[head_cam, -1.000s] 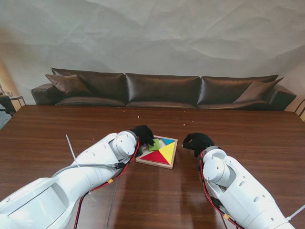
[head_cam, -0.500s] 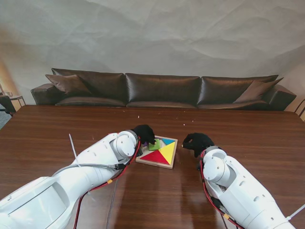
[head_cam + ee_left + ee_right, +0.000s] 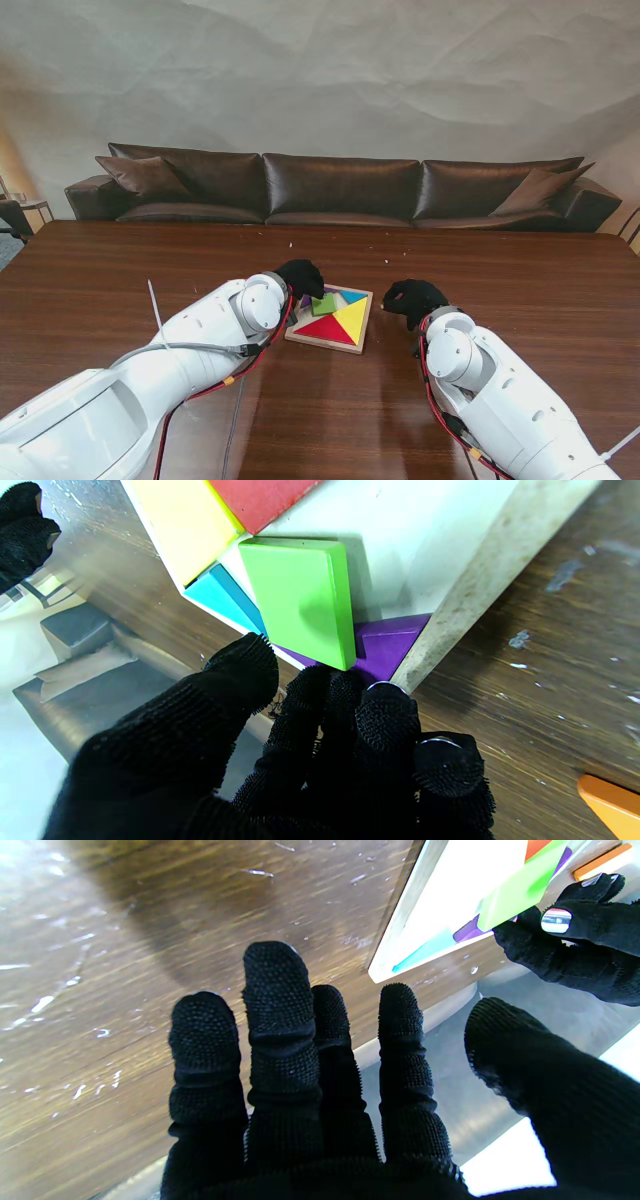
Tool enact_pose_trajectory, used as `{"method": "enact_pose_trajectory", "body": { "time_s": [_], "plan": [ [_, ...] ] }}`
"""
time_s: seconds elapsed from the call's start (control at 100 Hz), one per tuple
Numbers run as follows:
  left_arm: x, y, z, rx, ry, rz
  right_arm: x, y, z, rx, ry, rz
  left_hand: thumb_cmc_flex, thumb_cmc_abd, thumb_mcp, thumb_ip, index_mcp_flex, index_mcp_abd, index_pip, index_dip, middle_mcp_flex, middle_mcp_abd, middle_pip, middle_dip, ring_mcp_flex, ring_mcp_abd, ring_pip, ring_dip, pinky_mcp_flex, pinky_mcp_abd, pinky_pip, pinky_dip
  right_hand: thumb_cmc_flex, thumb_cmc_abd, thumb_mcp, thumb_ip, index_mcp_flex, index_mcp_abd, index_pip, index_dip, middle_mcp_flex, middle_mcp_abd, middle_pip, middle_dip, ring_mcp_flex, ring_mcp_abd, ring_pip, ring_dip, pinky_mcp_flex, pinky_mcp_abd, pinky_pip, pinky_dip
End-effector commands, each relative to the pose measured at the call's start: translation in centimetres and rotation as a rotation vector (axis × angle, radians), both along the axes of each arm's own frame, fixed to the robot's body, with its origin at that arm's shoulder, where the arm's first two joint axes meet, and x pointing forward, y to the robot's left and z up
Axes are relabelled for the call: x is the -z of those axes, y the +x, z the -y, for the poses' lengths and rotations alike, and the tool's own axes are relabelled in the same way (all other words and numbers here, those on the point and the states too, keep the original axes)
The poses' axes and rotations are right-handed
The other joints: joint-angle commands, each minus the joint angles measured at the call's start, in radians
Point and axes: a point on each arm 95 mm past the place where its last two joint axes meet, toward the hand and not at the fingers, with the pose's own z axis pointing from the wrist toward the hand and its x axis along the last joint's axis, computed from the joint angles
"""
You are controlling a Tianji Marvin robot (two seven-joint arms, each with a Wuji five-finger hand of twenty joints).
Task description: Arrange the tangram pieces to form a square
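Sitting tilted in the shallow wooden puzzle tray [image 3: 362, 322], near its far left corner: the flat lime-green square block [image 3: 300, 597], one corner riding up on the purple triangular piece [image 3: 387, 647] beneath it rather than lying flush on the white tray floor. Hovering right at that raised corner, the black-gloved left hand [image 3: 300, 760], fingers [image 3: 387, 717] bunched narrow and holding nothing, tips just beside the block's nearest edge but apparently not gripping it. Pointing from those fingers away into the tray, toward the turquoise piece [image 3: 222, 597] and yellow triangle [image 3: 182, 522]: the likely push direction. Waiting well apart to the tray's right over the dark wooden counter [image 3: 150, 940], the right hand [image 3: 320, 1080], fingers spread and empty. Lying outside the tray, an orange piece [image 3: 607, 800].
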Motion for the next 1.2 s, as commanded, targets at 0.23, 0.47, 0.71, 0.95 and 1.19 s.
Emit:
{"method": "enact_pose_trajectory", "body": {
  "time_s": [0.23, 0.47, 0.71, 0.95, 1.19],
  "plan": [
    [-0.7, -0.6, -1.8, 0.018, 0.029, 0.051, 0.4, -0.2, -0.3, -0.014, 0.004, -0.021, -0.014, 0.045, -0.031, -0.006, 0.028, 0.002, 0.023, 0.022, -0.047, 0.069, -0.131, -0.121, -0.016, 0.033, 0.027, 0.015, -0.019, -0.012, -0.016, 0.038, -0.024, 0.028, -0.002, 0.031, 0.008, 0.001, 0.007, -0.007, -0.02, 0.018, 0.015, -0.011, -0.013, 0.014, 0.015, -0.006, -0.11, 0.012, 0.036, -0.006],
    [-1.5, -1.6, -3.6, 0.056, 0.063, 0.049, 0.5, -0.2, -0.5, -0.018, 0.007, -0.025, 0.039, 0.131, -0.207, -0.02, 0.082, -0.016, 0.093, 0.029, 0.048, 0.055, -0.028, -0.005, 0.006, 0.076, 0.024, 0.019, -0.015, 0.019, -0.017, 0.058, -0.025, 0.032, -0.002, 0.032, 0.009, 0.001, 0.007, -0.007, -0.017, 0.021, 0.015, -0.011, -0.011, 0.012, 0.015, -0.006, -0.11, 0.013, 0.037, -0.005],
    [-1.1, -2.2, -3.6, 0.083, 0.057, 0.004, 0.5, -0.1, -0.7, -0.022, 0.007, -0.026, 0.026, 0.229, -0.259, 0.002, 0.074, -0.021, 0.005, -0.047, 0.064, 0.062, 0.018, 0.086, -0.016, 0.112, 0.035, 0.041, -0.051, 0.041, -0.031, 0.106, -0.027, 0.034, -0.002, 0.033, 0.007, 0.001, 0.007, -0.007, -0.017, 0.021, 0.015, -0.011, -0.012, 0.015, 0.015, -0.006, -0.109, 0.011, 0.037, -0.005],
    [-0.8, -2.1, -2.9, 0.085, 0.025, 0.003, 0.6, -0.2, -0.5, -0.015, 0.007, -0.031, 0.03, 0.239, -0.27, 0.009, 0.052, -0.056, -0.03, -0.073, 0.067, 0.068, 0.028, 0.114, -0.017, 0.121, 0.047, 0.048, -0.061, 0.046, -0.034, 0.13, -0.026, 0.035, -0.002, 0.033, 0.008, 0.001, 0.008, -0.007, -0.016, 0.02, 0.015, -0.011, -0.011, 0.013, 0.015, -0.006, -0.109, 0.012, 0.038, -0.005],
    [-0.6, -2.1, -2.2, 0.093, 0.012, -0.01, 0.7, -0.2, -0.3, -0.009, 0.01, -0.035, 0.033, 0.246, -0.281, 0.008, 0.05, -0.057, -0.032, -0.078, 0.066, 0.068, 0.031, 0.127, -0.02, 0.123, 0.053, 0.051, -0.062, 0.048, -0.037, 0.14, -0.027, 0.036, -0.002, 0.033, 0.009, 0.001, 0.008, -0.008, -0.017, 0.021, 0.015, -0.011, -0.012, 0.014, 0.015, -0.006, -0.109, 0.012, 0.038, -0.006]
  ]
}}
